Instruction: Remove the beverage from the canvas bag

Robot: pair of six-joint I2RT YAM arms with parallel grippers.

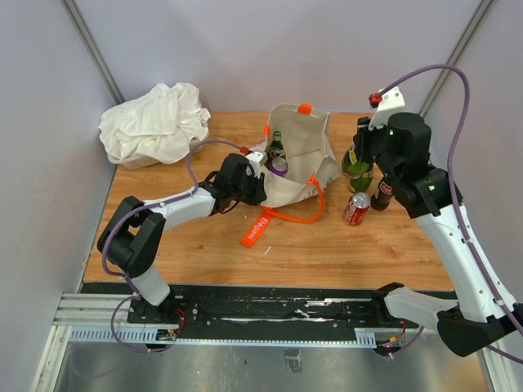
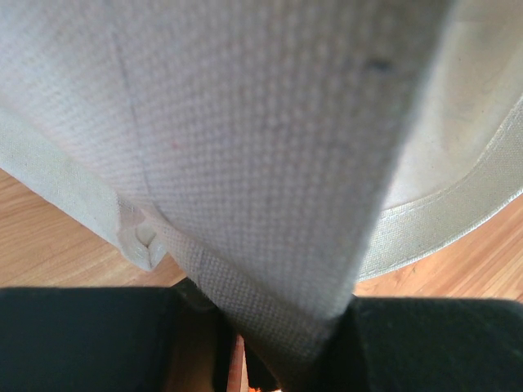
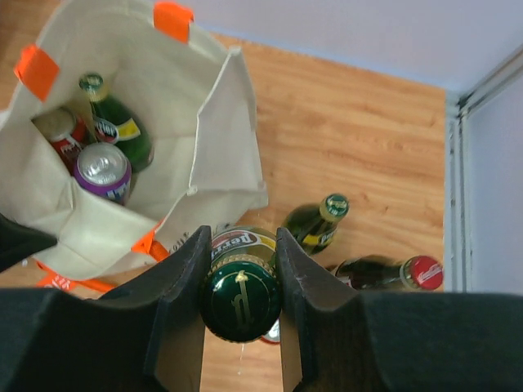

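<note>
The beige canvas bag (image 1: pixel 304 139) with orange handles stands open at the table's middle back. Inside it in the right wrist view are a green bottle (image 3: pixel 114 122), a purple can (image 3: pixel 102 170) and a red can (image 3: pixel 55 129). My left gripper (image 1: pixel 260 175) is shut on the bag's near-left edge; its wrist view shows the canvas (image 2: pixel 270 163) pinched between the fingers (image 2: pixel 425 343). My right gripper (image 3: pixel 241 269) is shut on the neck of a green bottle (image 3: pixel 241 298), to the right of the bag and outside it.
To the right of the bag stand another green bottle (image 3: pixel 317 222), a dark bottle with a red cap (image 1: pixel 382 194) and a red can (image 1: pixel 356 208). A white cloth bundle (image 1: pixel 155 122) lies at the back left. An orange strap (image 1: pixel 296 216) trails in front of the bag.
</note>
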